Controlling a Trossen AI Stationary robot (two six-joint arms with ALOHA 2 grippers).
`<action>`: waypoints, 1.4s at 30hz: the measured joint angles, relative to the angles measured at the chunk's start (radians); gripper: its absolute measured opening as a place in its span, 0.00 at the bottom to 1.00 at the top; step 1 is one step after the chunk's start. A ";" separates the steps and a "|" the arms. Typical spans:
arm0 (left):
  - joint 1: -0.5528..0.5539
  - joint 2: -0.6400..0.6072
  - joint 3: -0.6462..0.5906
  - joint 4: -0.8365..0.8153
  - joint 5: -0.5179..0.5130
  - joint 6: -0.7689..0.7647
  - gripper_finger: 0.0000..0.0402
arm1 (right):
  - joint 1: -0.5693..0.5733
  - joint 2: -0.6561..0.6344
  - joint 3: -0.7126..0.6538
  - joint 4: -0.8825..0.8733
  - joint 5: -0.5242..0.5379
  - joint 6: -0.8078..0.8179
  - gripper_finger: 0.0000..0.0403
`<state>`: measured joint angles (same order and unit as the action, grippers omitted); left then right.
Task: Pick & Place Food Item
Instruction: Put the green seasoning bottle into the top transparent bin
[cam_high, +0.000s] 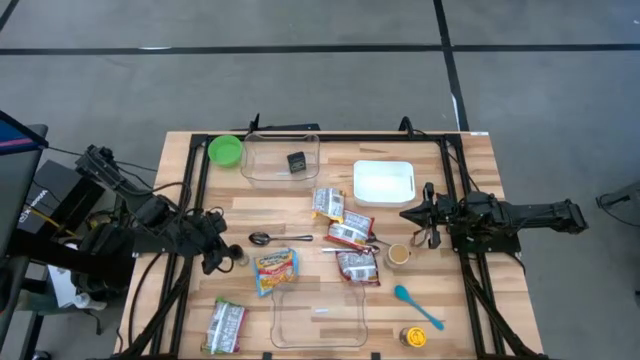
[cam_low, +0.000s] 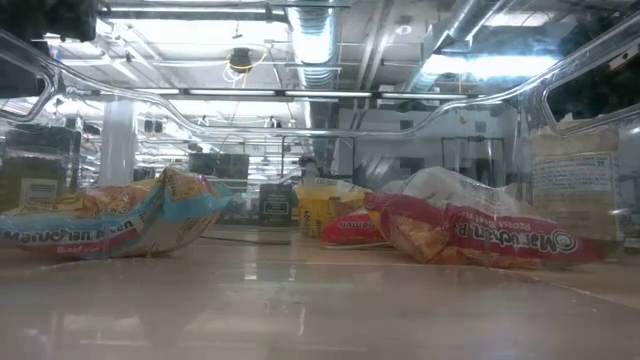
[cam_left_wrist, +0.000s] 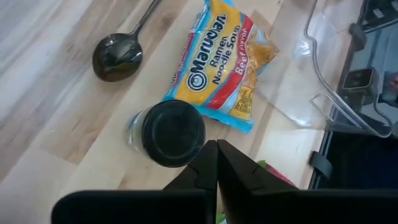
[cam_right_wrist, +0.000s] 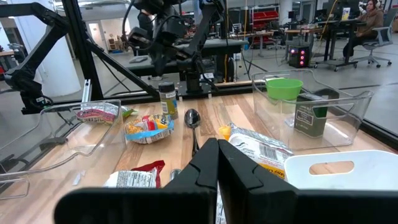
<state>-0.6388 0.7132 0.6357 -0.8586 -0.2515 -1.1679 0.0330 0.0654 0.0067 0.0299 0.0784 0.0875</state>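
I read "Maruchan Ramen Noodle Soup, Beef Flavor" on the noodle packet (cam_left_wrist: 217, 62); my left claw (cam_left_wrist: 216, 163), closed and empty, sits just beside it, near the surface's left edge.

The desk (cam_high: 470, 160) is pale, smooth-planed wood with visible grain. A glossy metal spoon (cam_left_wrist: 117, 55) mirrors the ceiling lights. The ramen packet (cam_left_wrist: 219, 62) is shiny, crinkled plastic film. A small jar (cam_left_wrist: 166, 132) has clear sides under a matt black lid. Two bins (cam_high: 280, 158) are clear, hard, glossy plastic. The white tray (cam_high: 383, 182) and green bowl (cam_high: 225, 151) look like smooth plastic.
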 joint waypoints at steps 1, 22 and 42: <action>0.000 0.000 0.000 0.003 0.001 0.000 0.00 | 0.000 0.000 0.000 0.000 0.000 0.000 0.00; 0.006 0.050 0.012 0.298 -0.065 0.212 0.00 | 0.000 0.000 0.000 0.000 0.000 0.000 0.00; -0.017 0.414 0.472 -0.151 -0.185 0.325 0.00 | 0.000 0.000 0.000 0.000 0.000 0.000 0.00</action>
<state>-0.6556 1.1274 1.1078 -1.0097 -0.4366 -0.8424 0.0326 0.0652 0.0067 0.0299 0.0784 0.0875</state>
